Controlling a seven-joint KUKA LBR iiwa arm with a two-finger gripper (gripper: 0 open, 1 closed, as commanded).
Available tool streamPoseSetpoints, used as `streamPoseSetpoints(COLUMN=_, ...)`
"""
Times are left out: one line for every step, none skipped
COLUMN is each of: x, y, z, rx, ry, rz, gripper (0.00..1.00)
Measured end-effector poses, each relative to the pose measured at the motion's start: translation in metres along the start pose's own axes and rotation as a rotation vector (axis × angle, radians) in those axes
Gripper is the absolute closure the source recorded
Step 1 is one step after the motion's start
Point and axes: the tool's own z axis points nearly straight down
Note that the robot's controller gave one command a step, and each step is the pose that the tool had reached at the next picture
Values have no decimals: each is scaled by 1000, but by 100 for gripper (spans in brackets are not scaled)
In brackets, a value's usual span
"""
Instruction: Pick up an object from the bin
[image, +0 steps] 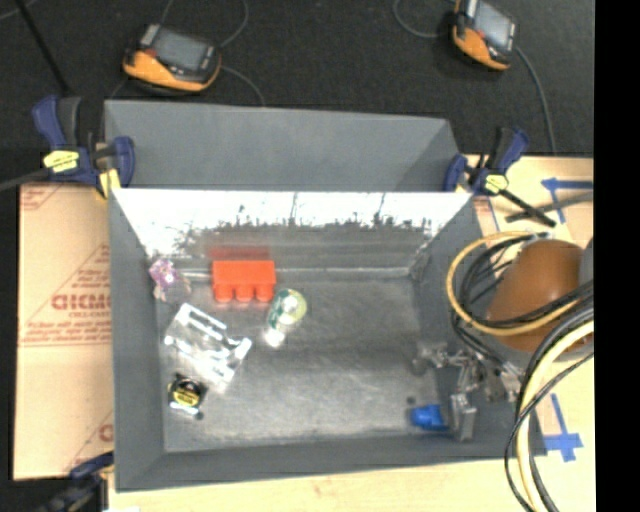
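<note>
The arm (540, 285), capped in orange-brown at the wrist, reaches in over the right rim of the bin (140, 330). Black cables (470, 270) loop around the wrist and trail off to the right. Below it the metal end effector (460, 400) sits low beside the bin's right wall, near the front right corner.

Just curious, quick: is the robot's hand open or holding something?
Gripper: cannot be told; it is right beside a small blue object.

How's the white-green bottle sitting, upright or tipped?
Tipped. The bottle lies on its side on the bin floor, its length slanting, just below and right of the orange block.
</note>
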Motion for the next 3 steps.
streamPoseSetpoints(x=-3, y=-1, z=-3, rx=5, ry=-8, rz=-6, gripper=100)
streamPoseSetpoints(x=-3, y=0, z=-3, rx=4, ry=-7, rz=-8, gripper=0)
streamPoseSetpoints(x=6, y=0, z=-5, rx=7, ry=-21, rz=-60, gripper=0)
